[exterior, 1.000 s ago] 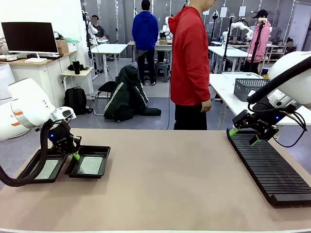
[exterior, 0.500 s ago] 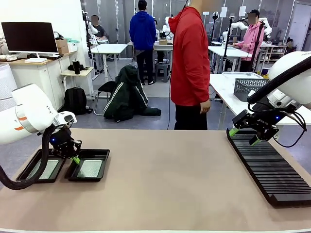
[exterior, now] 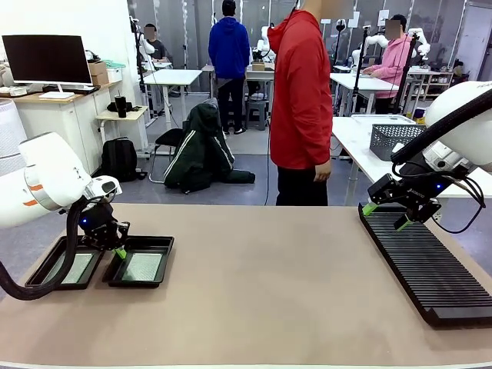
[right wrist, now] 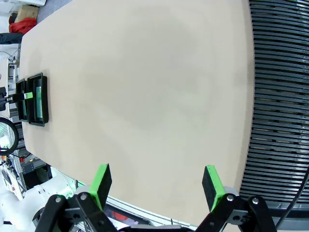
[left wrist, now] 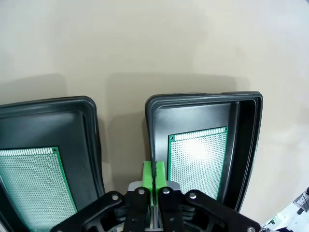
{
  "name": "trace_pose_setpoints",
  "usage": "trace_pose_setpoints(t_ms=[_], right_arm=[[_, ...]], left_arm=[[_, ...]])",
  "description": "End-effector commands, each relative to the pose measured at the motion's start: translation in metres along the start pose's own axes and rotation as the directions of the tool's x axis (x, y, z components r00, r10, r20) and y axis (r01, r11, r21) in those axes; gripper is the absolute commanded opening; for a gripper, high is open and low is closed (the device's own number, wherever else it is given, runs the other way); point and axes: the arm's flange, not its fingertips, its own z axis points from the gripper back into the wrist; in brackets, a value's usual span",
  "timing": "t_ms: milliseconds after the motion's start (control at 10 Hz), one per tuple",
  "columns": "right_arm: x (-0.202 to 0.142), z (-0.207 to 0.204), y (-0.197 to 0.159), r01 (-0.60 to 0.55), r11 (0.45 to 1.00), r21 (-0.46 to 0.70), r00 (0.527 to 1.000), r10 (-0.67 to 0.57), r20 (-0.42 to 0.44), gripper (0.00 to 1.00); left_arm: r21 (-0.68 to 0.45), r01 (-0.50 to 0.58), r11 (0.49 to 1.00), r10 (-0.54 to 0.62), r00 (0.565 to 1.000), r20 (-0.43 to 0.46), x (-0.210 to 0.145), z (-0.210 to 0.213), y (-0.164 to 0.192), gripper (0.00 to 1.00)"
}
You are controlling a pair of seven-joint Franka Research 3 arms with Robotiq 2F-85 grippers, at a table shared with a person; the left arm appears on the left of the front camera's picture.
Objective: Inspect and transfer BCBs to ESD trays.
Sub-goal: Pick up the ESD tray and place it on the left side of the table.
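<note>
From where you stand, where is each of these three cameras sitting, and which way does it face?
Front view: fixed between the arms, facing across the tan table toward a person in red; both white arms show.
Left wrist view: looks down past the shut left gripper at two shallow black plastic trays holding pale-green circuit boards.
Right wrist view: looks past the open right gripper over the table and long black ribbed rack.
All three views share the trays.

In our left wrist view the left tray (left wrist: 46, 145) runs off the left and bottom edges, so its BCB (left wrist: 34, 186) is cut short — the right tray's board (left wrist: 198, 162) partly hides behind the fingers (left wrist: 148, 176). From the right wrist, both trays (right wrist: 33, 99) are too small to tell their contents.
</note>
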Motion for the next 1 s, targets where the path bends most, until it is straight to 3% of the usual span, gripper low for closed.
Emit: trace_pose_setpoints(t_ms=[0,300,400,500,600,700,800,900], right_arm=[[0.0,0.001,0.002,0.021,1.0,-0.009,1.0,-0.021,0.0,1.0],[0.0,0.001,0.002,0.021,1.0,-0.009,1.0,-0.021,0.0,1.0],[0.0,0.001,0.002,0.021,1.0,-0.009,1.0,-0.021,0.0,1.0],[0.0,0.001,0.002,0.021,1.0,-0.009,1.0,-0.021,0.0,1.0],[0.0,0.001,0.002,0.021,1.0,-0.009,1.0,-0.021,0.0,1.0],[0.0,0.001,0.002,0.021,1.0,-0.009,1.0,-0.021,0.0,1.0],[0.0,0.001,0.002,0.021,1.0,-0.009,1.0,-0.021,0.0,1.0],[0.0,0.001,0.002,0.021,1.0,-0.009,1.0,-0.021,0.0,1.0]], left_arm=[[0.0,0.001,1.0,-0.001,1.0,0.005,0.0,0.003,0.0,0.03],[0.0,0.0,1.0,0.0,1.0,0.0,0.0,0.0,0.0,0.03],[0.009,-0.013,1.0,0.013,1.0,-0.005,0.0,0.001,0.001,0.2],[0.018,-0.014,1.0,0.015,1.0,-0.011,-0.001,0.002,0.001,0.21],[0.027,-0.017,0.999,0.017,1.0,-0.016,-0.001,0.003,0.001,0.38],[0.03,-0.014,0.999,0.014,1.0,-0.015,-0.001,0.004,0.0,0.22],[0.033,-0.015,0.999,0.016,1.0,-0.011,-0.002,0.007,-0.001,0.56],[0.043,-0.013,0.999,0.013,1.0,-0.008,-0.003,0.011,-0.003,0.4]])
